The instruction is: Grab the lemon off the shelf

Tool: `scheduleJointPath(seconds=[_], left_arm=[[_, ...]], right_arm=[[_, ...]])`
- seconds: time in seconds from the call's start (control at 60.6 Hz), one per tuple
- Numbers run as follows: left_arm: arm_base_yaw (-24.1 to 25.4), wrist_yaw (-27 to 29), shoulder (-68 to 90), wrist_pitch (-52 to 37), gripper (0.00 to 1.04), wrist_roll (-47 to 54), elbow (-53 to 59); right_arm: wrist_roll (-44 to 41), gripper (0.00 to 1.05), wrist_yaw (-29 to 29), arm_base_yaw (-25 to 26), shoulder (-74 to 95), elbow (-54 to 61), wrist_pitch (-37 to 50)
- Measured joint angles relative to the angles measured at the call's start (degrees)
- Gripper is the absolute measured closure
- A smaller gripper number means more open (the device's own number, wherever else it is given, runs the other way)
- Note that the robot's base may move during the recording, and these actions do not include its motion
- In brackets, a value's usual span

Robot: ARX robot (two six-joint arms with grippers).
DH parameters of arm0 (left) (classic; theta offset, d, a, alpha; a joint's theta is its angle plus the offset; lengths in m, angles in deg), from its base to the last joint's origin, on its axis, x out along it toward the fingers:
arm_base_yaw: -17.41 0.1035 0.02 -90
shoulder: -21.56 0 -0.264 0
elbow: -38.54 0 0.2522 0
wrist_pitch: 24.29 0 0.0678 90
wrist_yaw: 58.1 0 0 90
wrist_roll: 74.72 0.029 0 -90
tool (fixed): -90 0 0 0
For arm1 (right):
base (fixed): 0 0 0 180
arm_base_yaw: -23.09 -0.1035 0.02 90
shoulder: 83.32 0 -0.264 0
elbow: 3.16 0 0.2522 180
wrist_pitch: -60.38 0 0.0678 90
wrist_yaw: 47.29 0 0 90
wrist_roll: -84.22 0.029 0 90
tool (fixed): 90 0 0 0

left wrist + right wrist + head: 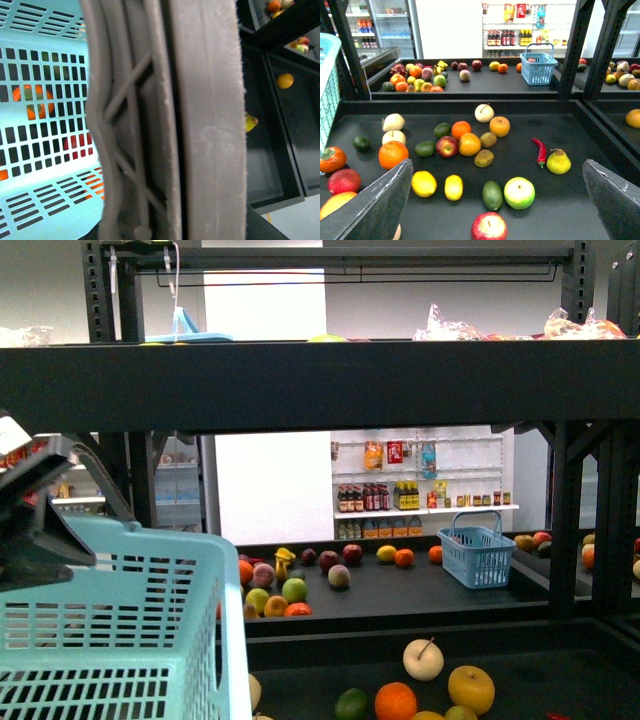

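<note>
On the shelf's dark lower tray lies a yellow oval lemon, with a rounder yellow fruit beside it. My right gripper hangs open above this tray, and the lemon sits just inside its left finger, below the jaws and untouched. My left gripper is shut on the handle of a light blue basket. That basket fills the lower left of the front view, where the shelf's black beam crosses above.
Near the lemon lie an avocado, a green apple, a red apple, a chili and a pear. Black uprights flank the tray. A small blue basket stands on the far tray.
</note>
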Motion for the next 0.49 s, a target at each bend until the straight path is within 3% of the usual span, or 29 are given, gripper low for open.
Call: scheduleJointPath(seconds=[0.264, 0.495], left_arm=[[-4.81, 0.7, 7.98, -0.98, 0.78, -0.04, -3.54], [-5.84, 1.42, 10.93, -0.98, 0.78, 0.44, -7.76]], right_arm=[[0.0, 0.02, 0.0, 0.0, 0.0, 0.0, 0.0], [0.0, 0.02, 0.0, 0.0, 0.0, 0.0, 0.0]])
